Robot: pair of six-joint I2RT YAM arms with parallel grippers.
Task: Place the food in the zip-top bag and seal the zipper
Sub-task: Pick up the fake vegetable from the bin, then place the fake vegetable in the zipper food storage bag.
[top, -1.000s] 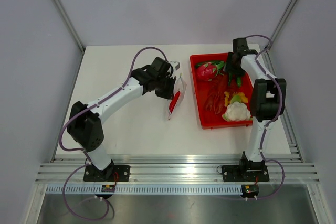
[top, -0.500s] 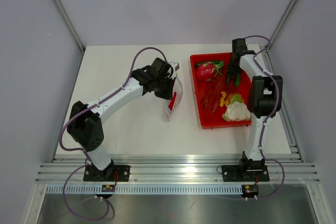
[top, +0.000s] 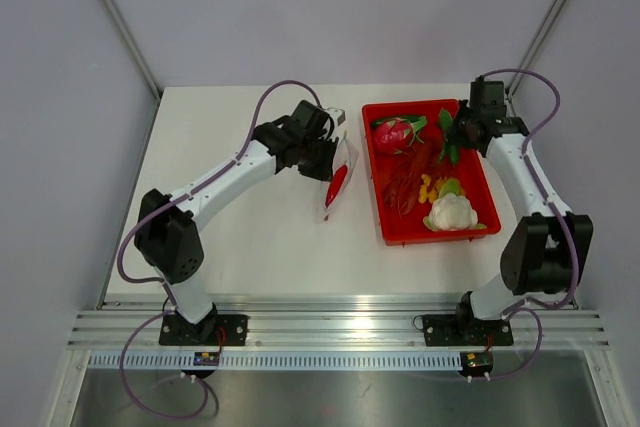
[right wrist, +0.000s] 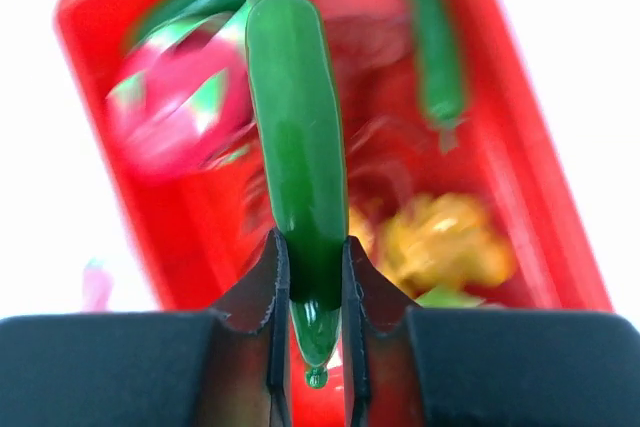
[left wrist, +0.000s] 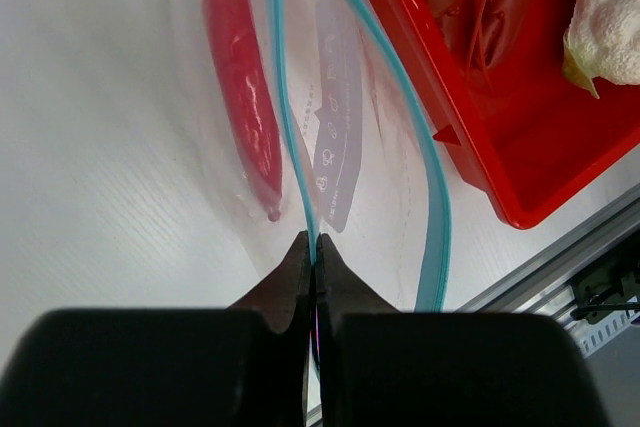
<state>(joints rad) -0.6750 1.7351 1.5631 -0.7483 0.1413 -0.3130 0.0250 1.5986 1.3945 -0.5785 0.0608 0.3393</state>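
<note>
Tray (top: 378,187) contents blur in rt wrist view. 2 peppers: red chili (left wrist: 245,97) in 1 bag (left wrist: 370,177), green pepper (right wrist: 295,147) pinched by right gripper (right wrist: 312,242); left gripper (left wrist: 313,242) clamped on zipper (left wrist: 283,117)

Top view high, looking down; wrist views close, low; all share red tray (top: 440,236).
</note>
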